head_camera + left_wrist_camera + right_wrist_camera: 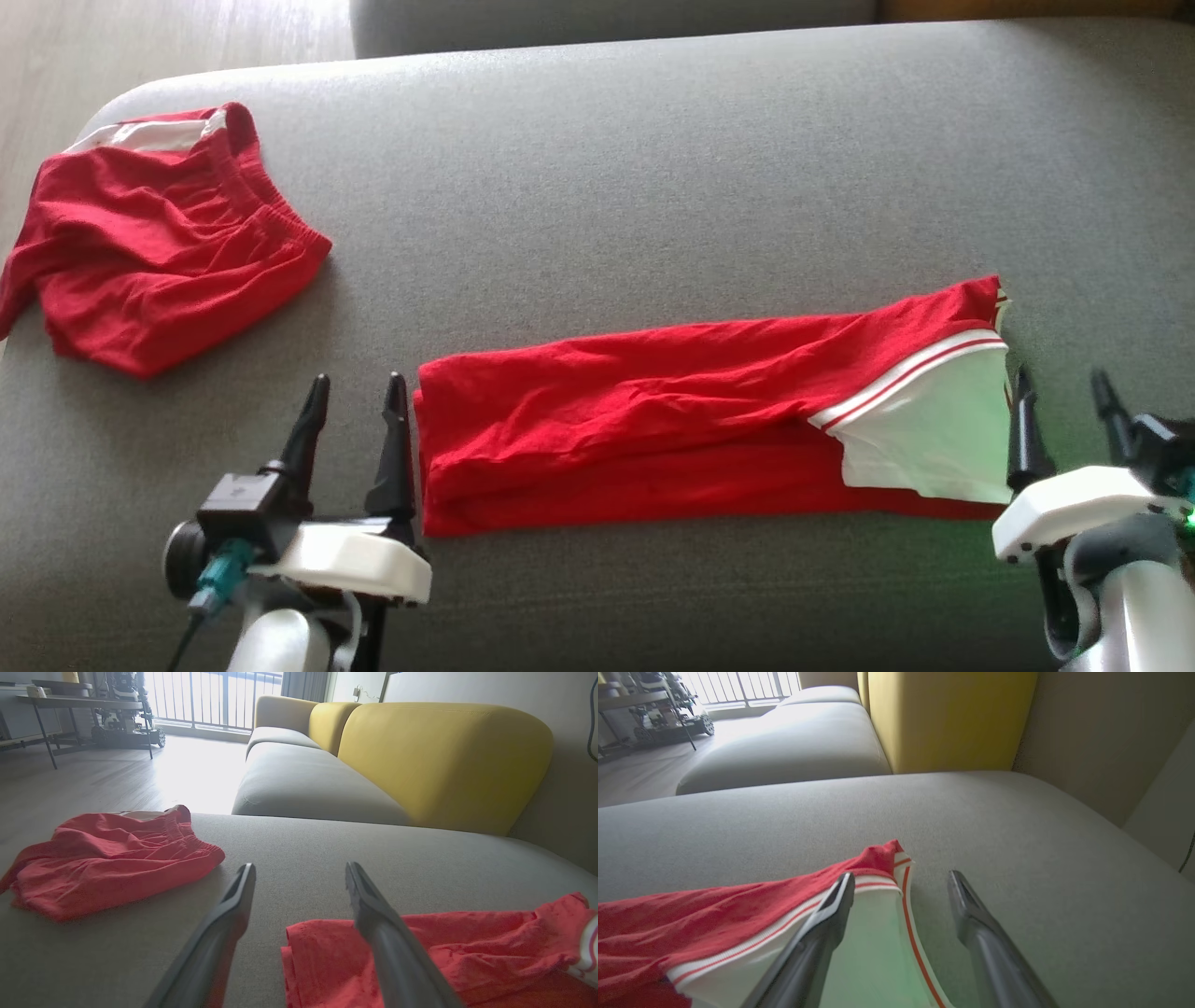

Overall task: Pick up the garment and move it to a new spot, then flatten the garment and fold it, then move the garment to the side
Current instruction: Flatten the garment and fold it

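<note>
Nearest to me, my left gripper (358, 378) has its two dark tapered fingers spread with nothing between them. It sits just beside the garment's left end. From the left wrist, its inner finger crosses over that end's corner, and I cannot tell if it touches. My right gripper (1061, 373) is likewise spread and empty at the other end. Its inner finger is at the edge of the white panel and its outer one is over bare cushion.

The garment (653, 411) lies between them on the near part of the cushion (653, 168), folded into a long, flat strip. It is thin red knit, softly creased, with a doubled fold at the left end and layered edges along the near side. The right end is a smooth white panel trimmed with a white band and thin red stripes. Its far right corner peaks up slightly.

The cushion is grey and finely woven, with a rounded rim. Beyond the garment a wide bare stretch of it reaches to the far edge, and there is bare fabric right of my right gripper too. At the far left corner sit crumpled red shorts (159, 252) with a gathered waistband, well apart from the garment and right at the rim.

Farther off I see a second grey seat (299, 779), plump yellow backrests (444, 760), pale wood floor (117, 779) and a thin-legged table (79, 703).
</note>
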Motion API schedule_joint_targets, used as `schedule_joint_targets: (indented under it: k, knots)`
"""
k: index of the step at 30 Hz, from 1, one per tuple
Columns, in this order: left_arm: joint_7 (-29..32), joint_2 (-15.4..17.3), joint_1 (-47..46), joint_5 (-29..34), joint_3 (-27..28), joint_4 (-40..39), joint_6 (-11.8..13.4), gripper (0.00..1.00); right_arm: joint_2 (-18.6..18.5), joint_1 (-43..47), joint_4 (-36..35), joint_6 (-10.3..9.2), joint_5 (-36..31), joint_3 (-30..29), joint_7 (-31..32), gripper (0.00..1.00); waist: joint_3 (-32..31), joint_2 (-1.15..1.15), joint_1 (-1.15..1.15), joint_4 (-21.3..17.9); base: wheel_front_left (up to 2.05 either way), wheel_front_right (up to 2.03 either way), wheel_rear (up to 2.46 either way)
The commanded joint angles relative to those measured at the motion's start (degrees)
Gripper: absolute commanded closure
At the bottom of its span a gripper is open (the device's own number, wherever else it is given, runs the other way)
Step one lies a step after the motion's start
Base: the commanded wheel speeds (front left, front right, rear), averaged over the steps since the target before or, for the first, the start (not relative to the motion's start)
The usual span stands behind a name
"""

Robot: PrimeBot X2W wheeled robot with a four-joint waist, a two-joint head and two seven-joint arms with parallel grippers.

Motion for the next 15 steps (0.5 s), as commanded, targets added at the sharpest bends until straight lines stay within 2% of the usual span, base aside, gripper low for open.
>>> schedule_joint_targets:
  k: [1,9,15]
  knots:
    - [-0.28,-0.19,-2.01,0.66,1.21,-1.26,-0.31,0.00,-0.26,-2.81,0.05,-0.01,0.01,0.86,0.74,0.00,0.24,0.00,0.00,0.25,0.00,0.00,0.00]
    - [-0.28,-0.22,-2.69,0.87,0.14,-0.06,-0.66,0.00,-0.26,-7.29,8.94,-0.01,-2.81,-2.29,4.15,0.00,1.66,0.00,0.00,1.27,0.00,0.00,0.00]
    - [-0.28,-0.23,-3.42,1.29,0.15,0.00,-1.09,0.00,-0.25,-9.87,13.05,-0.01,-5.31,-4.02,5.49,0.00,2.88,0.00,0.00,2.29,0.00,0.00,0.00]
